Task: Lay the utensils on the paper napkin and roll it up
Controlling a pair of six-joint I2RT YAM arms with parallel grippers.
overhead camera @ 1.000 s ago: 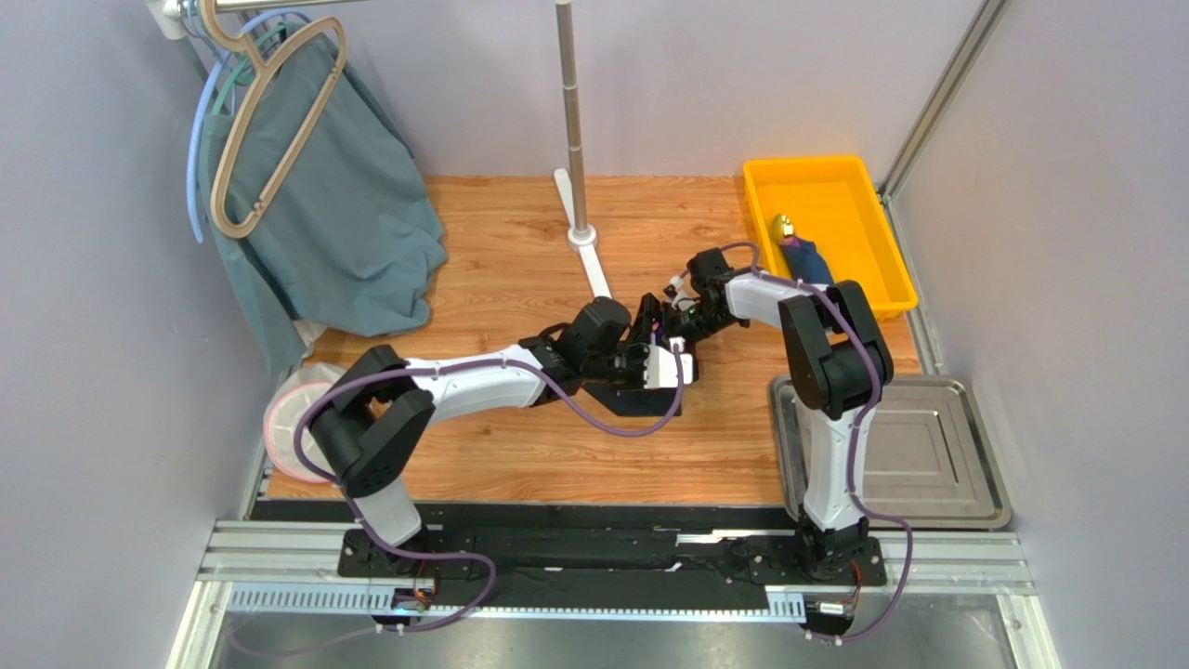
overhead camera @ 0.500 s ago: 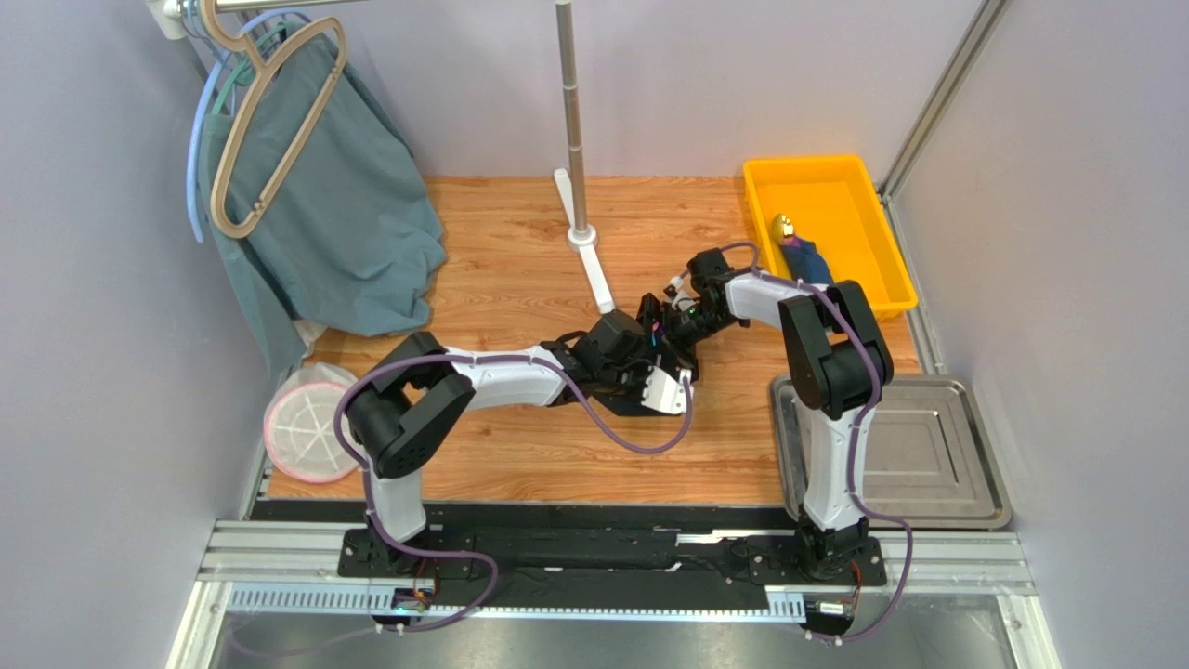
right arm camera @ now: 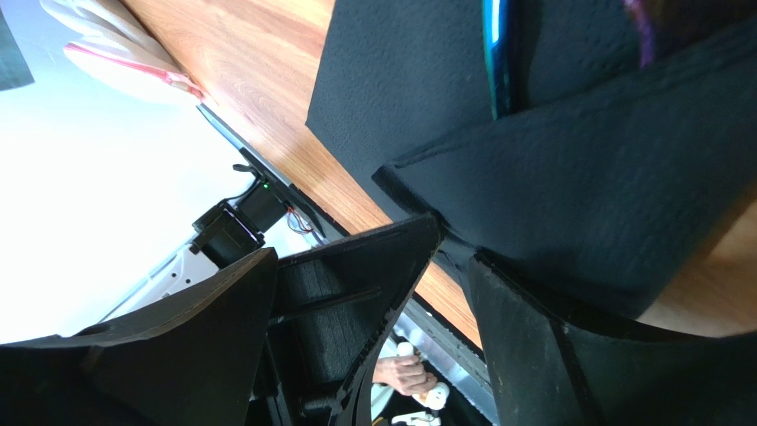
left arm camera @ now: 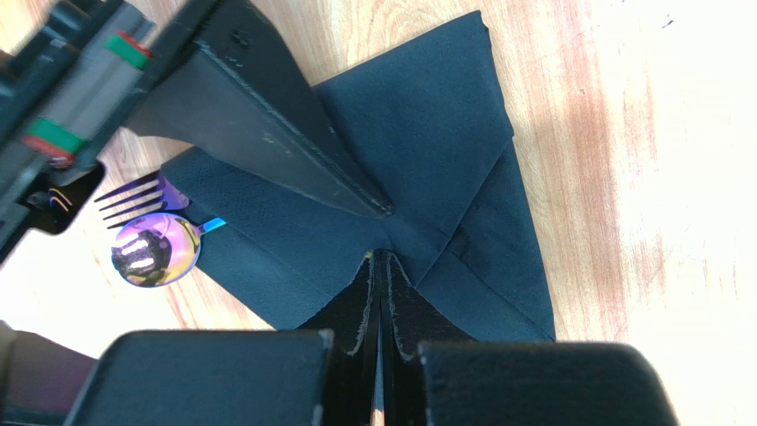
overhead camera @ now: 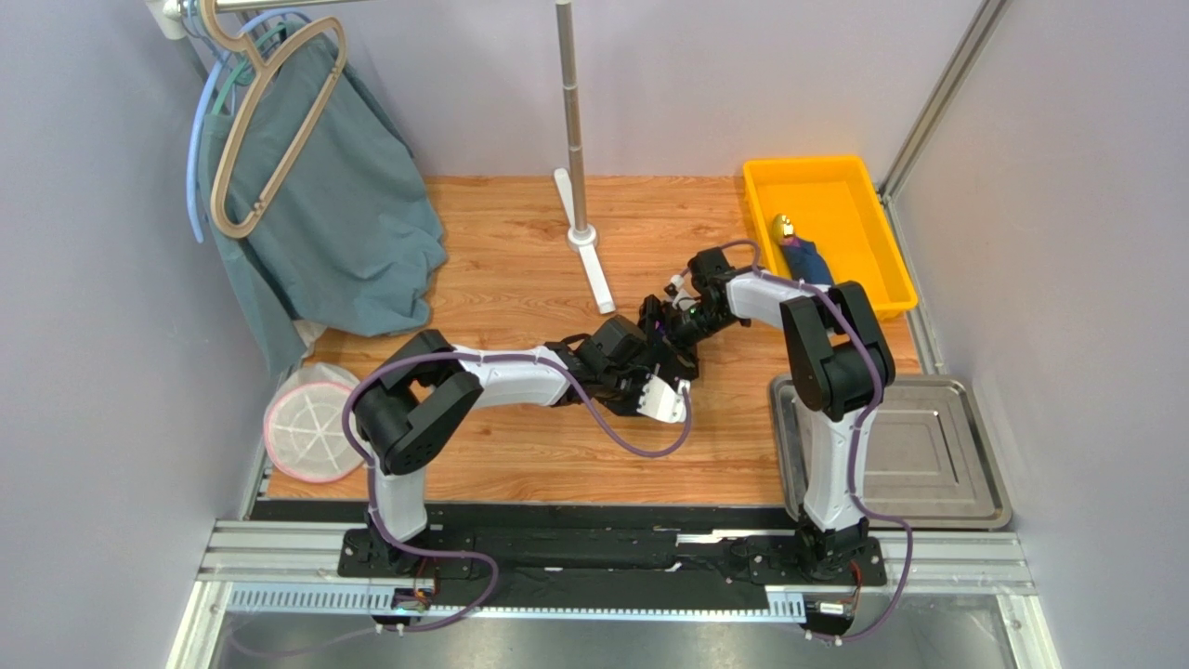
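Stage: rolling under way, by my reading. The loading step looks done and the wrap is only partly made.
Paper napkin: the paper napkin (left arm camera: 444, 133) lies mid-surface where both arms meet. In the overhead view it is almost wholly hidden under them. Close up it is no flat square: flaps are folded over one another, with creases running to one point.
Utensils: fork (left arm camera: 133, 193) tines and spoon (left arm camera: 151, 251) bowl stick out at the napkin's 9 o'clock edge in the left wrist view, their handles under the black folds. A shiny blue handle shows at 12 o'clock in the right wrist view, lying against the sheet.
Left fingers: left fingers (left arm camera: 380, 275) are shut tight together. Their tips sit where the creases gather, apparently pinching the paper there.
Right fingers: right fingers (right arm camera: 434, 235) stand apart with a folded corner of the napkin at their tips, not clamped as far as I can see. One of them lies across the napkin from 10 o'clock in the left wrist view.
Done: utensils are on the napkin, with the first folds laid over them.
Left: rolling the sheet into a closed bundle round the handles. No tight roll shows yet.
Surface: wooden surface (overhead camera: 517, 279), with a yellow bin (overhead camera: 893, 265) at its 1 o'clock corner and a steel tray (overhead camera: 963, 488) at 4 o'clock.
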